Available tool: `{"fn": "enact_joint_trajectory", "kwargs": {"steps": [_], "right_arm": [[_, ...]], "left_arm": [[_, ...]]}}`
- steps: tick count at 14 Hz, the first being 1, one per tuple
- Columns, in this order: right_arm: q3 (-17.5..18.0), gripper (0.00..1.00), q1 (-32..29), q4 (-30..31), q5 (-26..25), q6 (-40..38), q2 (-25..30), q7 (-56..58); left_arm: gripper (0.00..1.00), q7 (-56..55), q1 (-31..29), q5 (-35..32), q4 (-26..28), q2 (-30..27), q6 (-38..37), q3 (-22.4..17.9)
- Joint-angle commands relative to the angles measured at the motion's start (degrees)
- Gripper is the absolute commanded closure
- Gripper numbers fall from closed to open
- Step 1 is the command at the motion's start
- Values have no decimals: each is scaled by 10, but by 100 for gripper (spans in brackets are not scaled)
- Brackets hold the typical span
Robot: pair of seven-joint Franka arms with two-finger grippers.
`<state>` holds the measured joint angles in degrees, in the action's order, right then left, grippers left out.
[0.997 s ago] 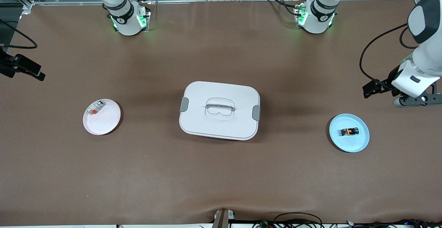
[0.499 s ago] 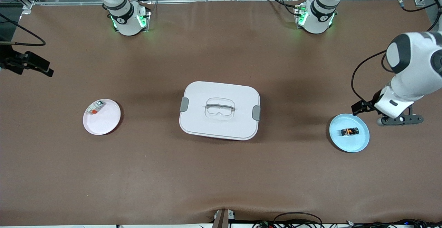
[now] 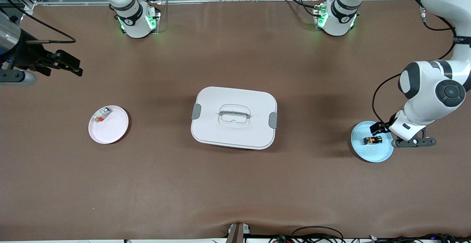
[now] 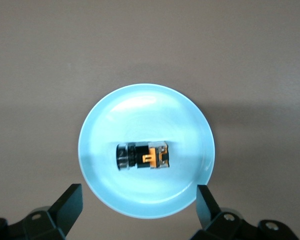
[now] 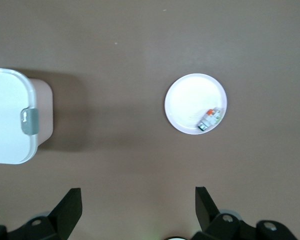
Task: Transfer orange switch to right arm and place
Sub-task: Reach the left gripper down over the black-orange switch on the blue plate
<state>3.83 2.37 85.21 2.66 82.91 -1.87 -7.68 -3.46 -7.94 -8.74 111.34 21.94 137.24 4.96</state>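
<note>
Switch (image 3: 372,140) lies flat on blue plate (image 3: 371,154), toward left arm's end of desk (image 3: 235,184) — untouched, orange part visible in left wrist view (image 4: 150,156). Left tool (image 3: 379,130) has dropped in over plate within last second, fingers (image 4: 70,205) spread wide either side of switch; pick looks imminent, not yet begun. Right tool (image 3: 70,66) spread too, has edged inward over desk near white plate (image 3: 114,132) holding grey block (image 3: 101,115). Lidded box (image 3: 234,118) at centre.
</note>
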Motion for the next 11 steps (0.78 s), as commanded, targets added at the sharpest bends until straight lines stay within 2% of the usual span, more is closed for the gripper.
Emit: {"fn": "enact_joint_trajectory", "kwargs": {"steps": [1, 4, 11], "right_arm": [[-1, 0, 18, 0, 22, -5, -2, -22], [-1, 0, 20, 14, 55, 1, -2, -47], [-1, 0, 59, 46, 56, 41, -2, -62]], "left_arm": [[0, 6, -2, -15, -9, 26, 27, 2], [0, 6, -2, -23, -9, 52, 57, 1], [0, 6, -5, -63, -14, 79, 71, 1]]}}
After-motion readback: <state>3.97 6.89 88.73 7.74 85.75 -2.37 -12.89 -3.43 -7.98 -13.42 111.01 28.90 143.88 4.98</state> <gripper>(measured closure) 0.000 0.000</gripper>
